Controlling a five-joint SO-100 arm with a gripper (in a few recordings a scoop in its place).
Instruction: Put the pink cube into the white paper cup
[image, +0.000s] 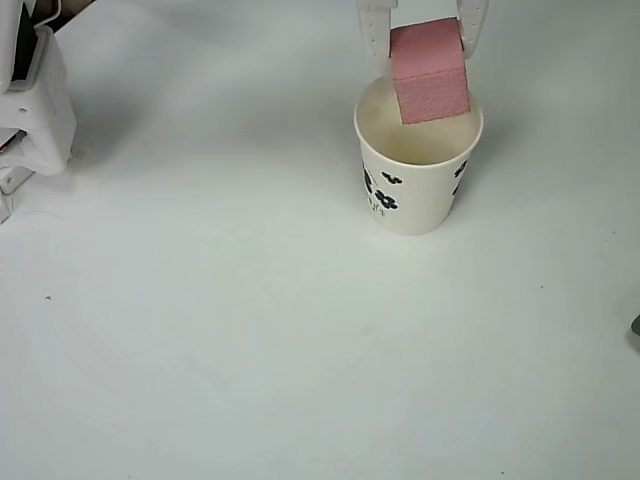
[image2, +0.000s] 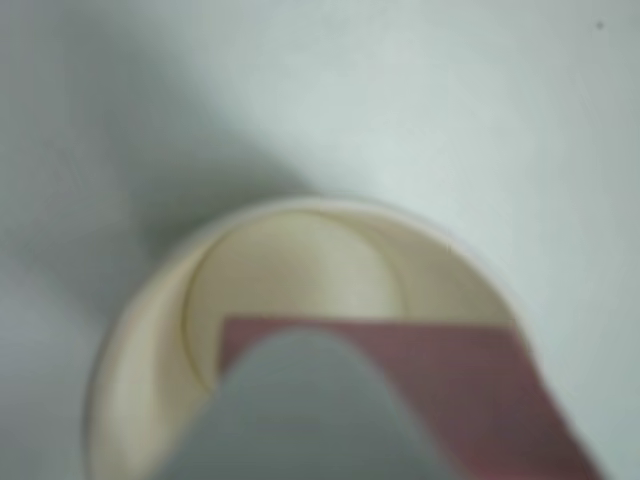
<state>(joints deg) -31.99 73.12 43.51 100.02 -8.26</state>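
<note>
Small matte pale-pink cube (image: 430, 72) being clamped between white gripper (image: 424, 40) fingers, being held over upright white flower-printed paper cup (image: 415, 195) mouth

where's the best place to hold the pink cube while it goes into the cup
By two opposite flat side faces, coming from above, as the hand does now. The pink cube has flat parallel sides that suit two fingers, and a top-down hold leaves its underside free over the open mouth of the cup.
</note>
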